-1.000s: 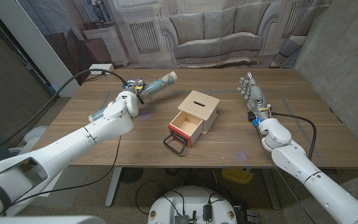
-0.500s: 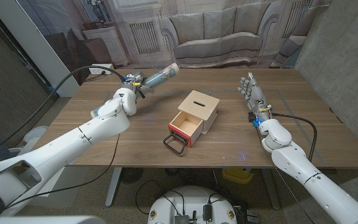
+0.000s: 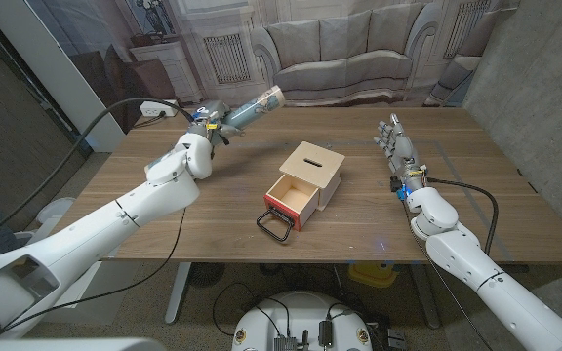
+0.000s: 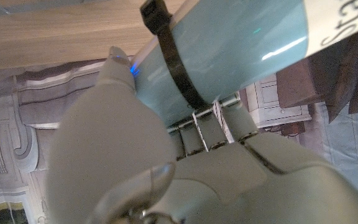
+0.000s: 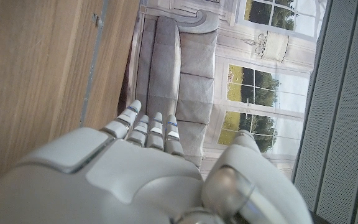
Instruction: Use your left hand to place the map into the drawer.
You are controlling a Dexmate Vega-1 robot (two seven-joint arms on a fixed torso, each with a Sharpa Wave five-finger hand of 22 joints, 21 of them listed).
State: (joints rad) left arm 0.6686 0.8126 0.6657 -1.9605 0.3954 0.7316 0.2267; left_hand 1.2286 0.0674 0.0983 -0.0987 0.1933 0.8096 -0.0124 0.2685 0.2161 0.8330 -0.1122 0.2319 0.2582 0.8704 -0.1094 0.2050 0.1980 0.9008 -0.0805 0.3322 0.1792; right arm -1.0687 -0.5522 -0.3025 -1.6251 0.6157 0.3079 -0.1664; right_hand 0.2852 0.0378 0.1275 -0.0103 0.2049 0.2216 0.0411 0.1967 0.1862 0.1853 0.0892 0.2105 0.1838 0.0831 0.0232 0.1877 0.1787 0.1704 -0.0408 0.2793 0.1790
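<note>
Item: pale-blue rolled paper map (image 3: 253, 107), light, crushable, I judged; my left hand (image 3: 206, 130) gripped its middle, tube slanting beyond.

The left hand (image 3: 206, 127) covers the middle of the rolled map (image 3: 254, 105), so the fingers around it are too small to make out in the head view. In the left wrist view the map (image 4: 229, 43) runs off the picture's edge, and its printed letters are cut short. Inside the drawer (image 3: 294, 198), the bottom is hidden by its front wall.
</note>
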